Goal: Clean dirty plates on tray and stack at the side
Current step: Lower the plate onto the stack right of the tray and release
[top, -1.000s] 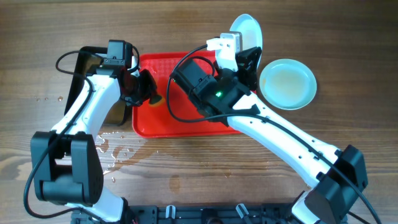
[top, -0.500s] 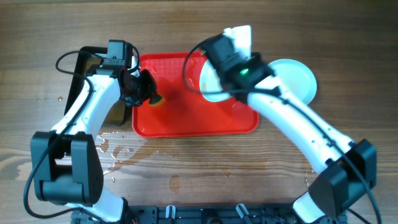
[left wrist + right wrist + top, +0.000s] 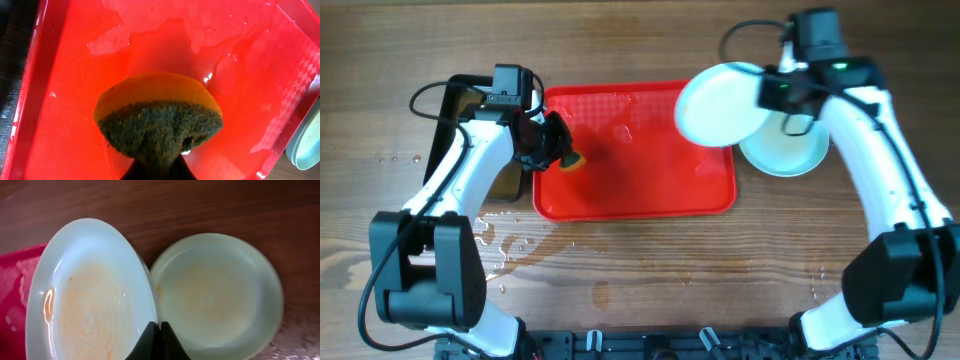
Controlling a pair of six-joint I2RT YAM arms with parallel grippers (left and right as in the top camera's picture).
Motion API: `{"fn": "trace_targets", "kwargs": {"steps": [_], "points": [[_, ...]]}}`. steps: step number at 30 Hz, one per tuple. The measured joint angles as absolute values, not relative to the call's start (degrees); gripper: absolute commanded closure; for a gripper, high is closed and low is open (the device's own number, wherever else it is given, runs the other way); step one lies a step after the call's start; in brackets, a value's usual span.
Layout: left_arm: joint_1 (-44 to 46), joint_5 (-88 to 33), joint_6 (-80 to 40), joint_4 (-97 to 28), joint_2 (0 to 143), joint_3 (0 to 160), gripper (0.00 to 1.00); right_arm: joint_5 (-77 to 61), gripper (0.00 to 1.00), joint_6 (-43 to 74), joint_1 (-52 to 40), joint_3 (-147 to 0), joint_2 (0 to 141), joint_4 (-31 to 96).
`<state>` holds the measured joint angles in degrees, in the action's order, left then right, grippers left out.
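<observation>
Stacking step: tilted round pale-mint plate pinched in right tool beside matching plate on wooden tabletop, yellow-green sponge pinched in left tool; next, level and lower squarely.

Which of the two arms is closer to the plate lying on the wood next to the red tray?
The right. The right gripper pinches another plate directly beside the resting plate; the left gripper holds a sponge at the tray's left edge.
</observation>
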<state>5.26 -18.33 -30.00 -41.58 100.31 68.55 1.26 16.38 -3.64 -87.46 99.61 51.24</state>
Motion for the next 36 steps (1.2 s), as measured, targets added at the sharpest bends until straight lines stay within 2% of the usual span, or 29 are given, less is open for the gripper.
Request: {"fn": "trace_targets", "kwargs": {"steps": [6, 11, 18, 26, 29, 33, 36], "points": [[5.26, -18.24, -30.02, -41.58, 100.31, 68.55, 0.96, 1.98, 0.96, 19.27, 5.52, -86.28, 99.61, 49.28], [5.26, -18.24, -30.00, -41.54, 100.31, 68.55, 0.96, 2.72, 0.96, 21.23, 9.78, -79.00, 99.61, 44.53], [5.26, -18.24, -30.00, -41.56, 100.31, 68.55, 0.96, 3.51, 0.96, 24.62, 11.31, -67.79, 99.61, 37.91], [5.23, -18.24, -30.00, -41.56, 100.31, 68.55, 0.96, 3.20, 0.94, 25.65, 11.31, -66.02, 99.63, 38.22], [5.23, -18.24, -30.00, -41.56, 100.31, 68.55, 0.96, 2.35, 0.85, 25.36, 11.31, -66.02, 99.63, 39.18], [5.23, -18.24, -30.02, -41.54, 100.31, 68.55, 0.96, 1.30, 0.46, 24.51, 11.31, -66.37, 99.63, 41.56], [5.23, -18.24, -30.02, -41.28, 100.31, 68.55, 0.96, 0.97, 0.44, 23.73, 11.31, -67.61, 99.61, 43.53]]}}
